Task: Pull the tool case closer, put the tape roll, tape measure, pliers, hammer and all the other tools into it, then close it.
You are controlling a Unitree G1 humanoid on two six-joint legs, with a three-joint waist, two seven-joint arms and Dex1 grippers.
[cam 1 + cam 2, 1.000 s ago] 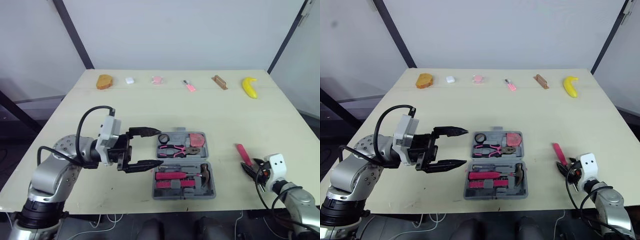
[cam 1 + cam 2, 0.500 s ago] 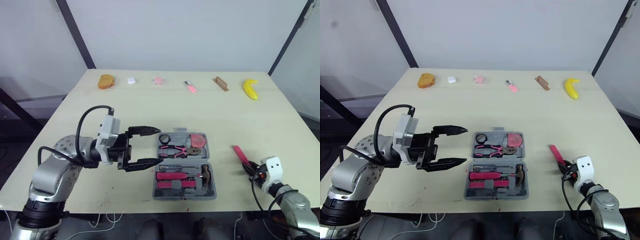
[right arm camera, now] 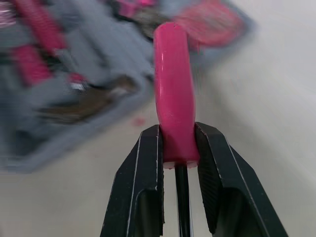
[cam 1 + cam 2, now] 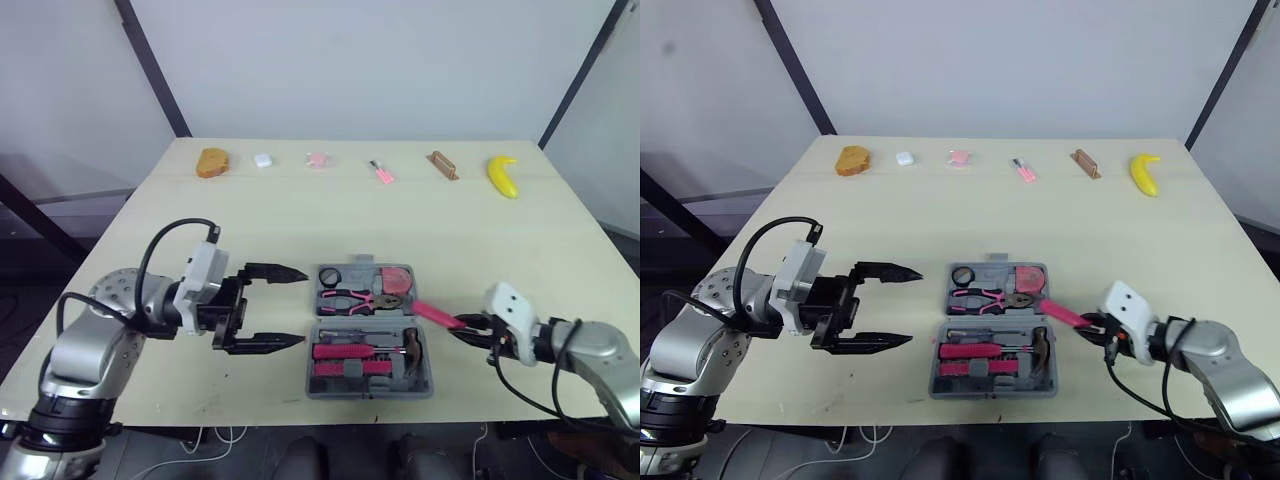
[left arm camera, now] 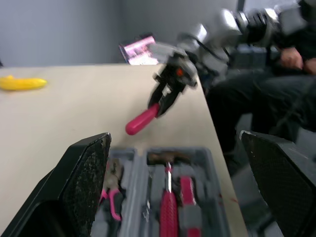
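Note:
The grey tool case (image 4: 424, 375) lies open near the table's front middle. It holds a black tape roll (image 4: 328, 277), a pink tape measure (image 4: 397, 279), pliers (image 4: 350, 299), a hammer (image 4: 405, 345) and pink-handled tools. My right gripper (image 4: 470, 328) is just right of the case. It is shut on a pink-handled screwdriver (image 3: 174, 89), whose handle (image 4: 432, 313) points over the case's right edge. My left gripper (image 4: 302, 308) stands open just left of the case, with nothing between its fingers (image 5: 84, 182).
Along the table's far edge lie a piece of bread (image 4: 211, 162), a small white object (image 4: 263, 160), a pink object (image 4: 317, 159), a small pink item (image 4: 378, 172), a brown block (image 4: 439, 165) and a banana (image 4: 501, 175). A seated person (image 5: 276, 74) is past the table's front edge.
My right gripper has swung left from the table's right front edge to the case, carrying the pink screwdriver. My left gripper has drawn back slightly to the left, still open.

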